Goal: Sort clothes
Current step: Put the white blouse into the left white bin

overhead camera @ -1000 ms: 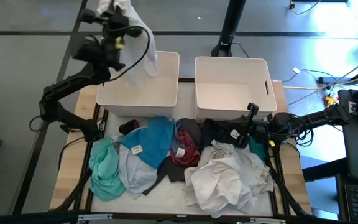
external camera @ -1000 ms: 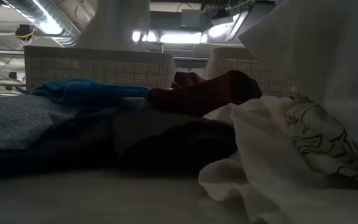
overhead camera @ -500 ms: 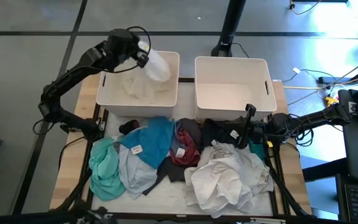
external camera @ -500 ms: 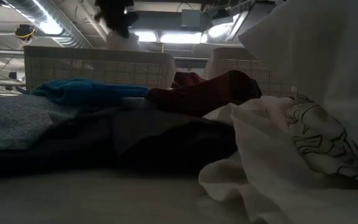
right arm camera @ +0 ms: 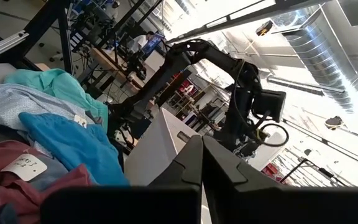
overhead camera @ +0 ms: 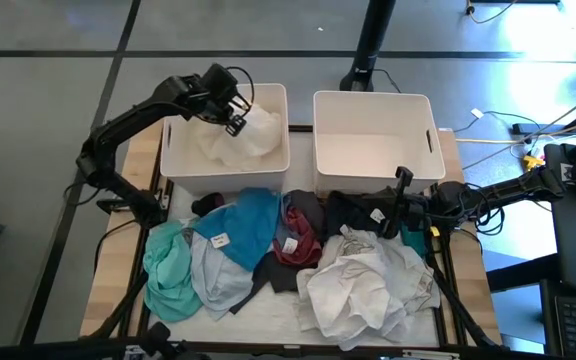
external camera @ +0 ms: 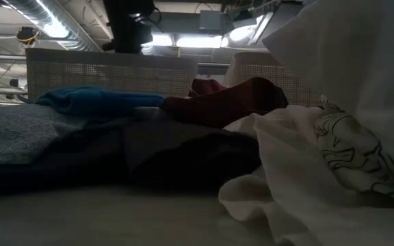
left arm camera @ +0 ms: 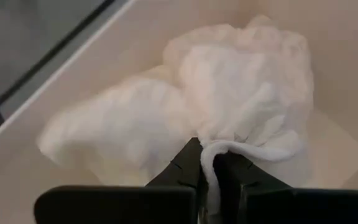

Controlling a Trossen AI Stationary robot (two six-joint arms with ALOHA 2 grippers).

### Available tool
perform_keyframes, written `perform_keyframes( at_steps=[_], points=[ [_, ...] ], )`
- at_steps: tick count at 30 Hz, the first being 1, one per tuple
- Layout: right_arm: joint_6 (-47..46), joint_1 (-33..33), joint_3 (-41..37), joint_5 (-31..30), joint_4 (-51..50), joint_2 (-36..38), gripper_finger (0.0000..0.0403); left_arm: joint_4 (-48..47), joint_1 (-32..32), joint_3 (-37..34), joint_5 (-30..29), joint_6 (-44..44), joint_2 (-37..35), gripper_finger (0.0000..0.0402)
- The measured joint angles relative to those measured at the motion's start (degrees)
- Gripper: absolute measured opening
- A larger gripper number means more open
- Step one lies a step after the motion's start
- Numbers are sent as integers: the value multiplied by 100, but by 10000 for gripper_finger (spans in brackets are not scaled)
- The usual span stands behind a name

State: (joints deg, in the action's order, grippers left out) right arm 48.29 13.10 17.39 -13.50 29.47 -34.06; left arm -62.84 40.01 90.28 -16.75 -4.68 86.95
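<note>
My left gripper (overhead camera: 236, 118) is over the left white bin (overhead camera: 173, 165), shut on a white garment (overhead camera: 238, 138) that lies heaped in the bin; it fills the left wrist view (left arm camera: 229, 93). On the table lie a teal-green garment (overhead camera: 168, 270), a pale grey-blue one (overhead camera: 218, 275), a bright blue one (overhead camera: 253, 222), a dark red one (overhead camera: 293, 240), a black one (overhead camera: 353, 215) and a white patterned one (overhead camera: 363, 290). My right gripper (overhead camera: 396, 210) is shut and empty above the black garment. My left gripper pinches a rolled hem of the white garment (left arm camera: 211, 163) between its two fingers, coming slanting down from above. The rest of the garment lies piled on the bin's floor below the fingers, slack.
The right white bin (overhead camera: 318, 170) stands beside the left one at the table's far side. The low view shows the blue (external camera: 94, 99) and dark red (external camera: 224, 99) garments before the bins' mesh walls. Cables and equipment lie off the table's right edge.
My left gripper has come down from high above the left bin into it, carrying the white garment. The garment hung below the gripper a second ago; now most of it lies heaped in the bin.
</note>
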Motion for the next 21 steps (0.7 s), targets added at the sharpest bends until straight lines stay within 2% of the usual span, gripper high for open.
perform_keyframes(
  at_steps=[5,12,21],
  points=[
    [0,0,0,0,0,0,8,-7,0,-2,294,-350,251,14],
    [-1,0,0,2,0,0,8,-101,0,-7,326,-458,615,25],
    [0,0,0,2,0,0,8,-104,0,-7,312,-420,702,125]
  ],
)
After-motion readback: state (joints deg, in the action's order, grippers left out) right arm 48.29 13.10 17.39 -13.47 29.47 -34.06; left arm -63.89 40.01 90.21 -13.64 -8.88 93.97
